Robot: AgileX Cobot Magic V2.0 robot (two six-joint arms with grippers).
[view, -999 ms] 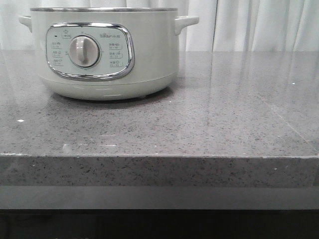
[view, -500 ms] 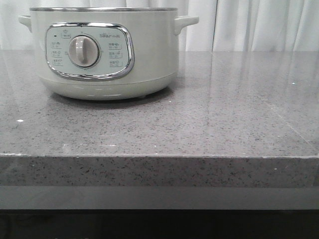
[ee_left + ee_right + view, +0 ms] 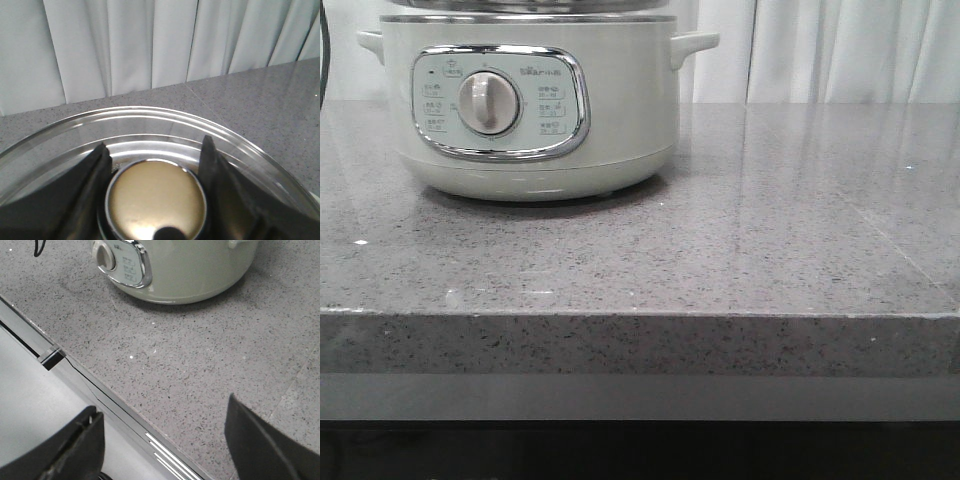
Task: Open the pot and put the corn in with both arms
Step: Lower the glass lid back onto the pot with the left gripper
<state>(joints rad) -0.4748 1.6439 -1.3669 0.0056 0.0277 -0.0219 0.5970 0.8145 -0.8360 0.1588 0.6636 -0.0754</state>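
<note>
The cream-white pot (image 3: 620, 110) stands at the back left of the grey stone table (image 3: 720, 250), its silver knob (image 3: 485, 103) facing me. The rim of a glass lid (image 3: 520, 5) shows just above the pot's metal rim at the picture's top edge. In the left wrist view my left gripper (image 3: 154, 150) is shut on the lid's gold-coloured knob (image 3: 155, 200), with the glass lid (image 3: 150, 120) around it. My right gripper (image 3: 164, 410) is open and empty over the table's front edge, with the pot (image 3: 190, 270) beyond it. The corn is out of view.
White curtains (image 3: 820, 50) hang behind the table. A dark cable (image 3: 323, 50) shows at the far left edge. A metal rail (image 3: 100, 390) runs along the table's front edge under my right gripper.
The glass lid's rim has come into the front view just above the pot, where no lid showed before. A dark cable has appeared at the left edge. The pot has not moved.
</note>
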